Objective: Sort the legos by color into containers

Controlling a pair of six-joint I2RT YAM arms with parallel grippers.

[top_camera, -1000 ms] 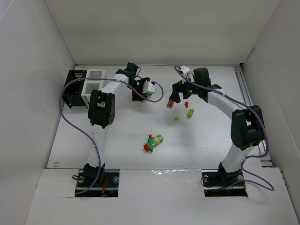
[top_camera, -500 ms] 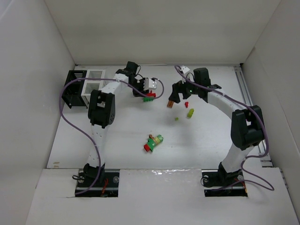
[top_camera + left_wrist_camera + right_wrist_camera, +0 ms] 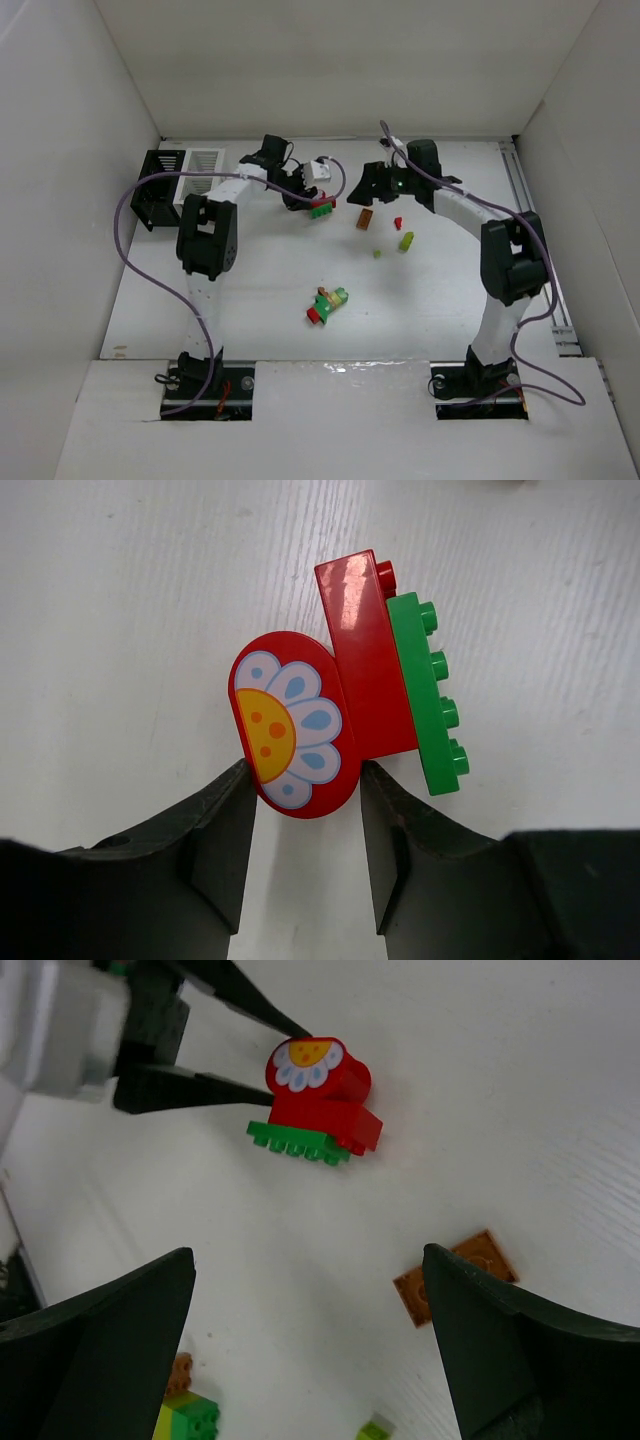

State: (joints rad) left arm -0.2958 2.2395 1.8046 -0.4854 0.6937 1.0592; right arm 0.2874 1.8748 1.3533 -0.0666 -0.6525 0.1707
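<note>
Two dark fingertips (image 3: 225, 830) of the left gripper (image 3: 303, 775) rest against either side of the round red flower brick (image 3: 290, 725). They pinch it. Just past the tips, that brick is joined to a red block (image 3: 365, 660) and a green strip (image 3: 430, 695), all held just above the white table (image 3: 120, 600). The right gripper (image 3: 308, 1260) hangs with its jaws spread wide. An orange plate (image 3: 455, 1275) lies close by one of its fingers, and the flower brick sits farther ahead. Well off to the left gripper's side stand the black bin (image 3: 152, 200) and the white bin (image 3: 205, 158).
</note>
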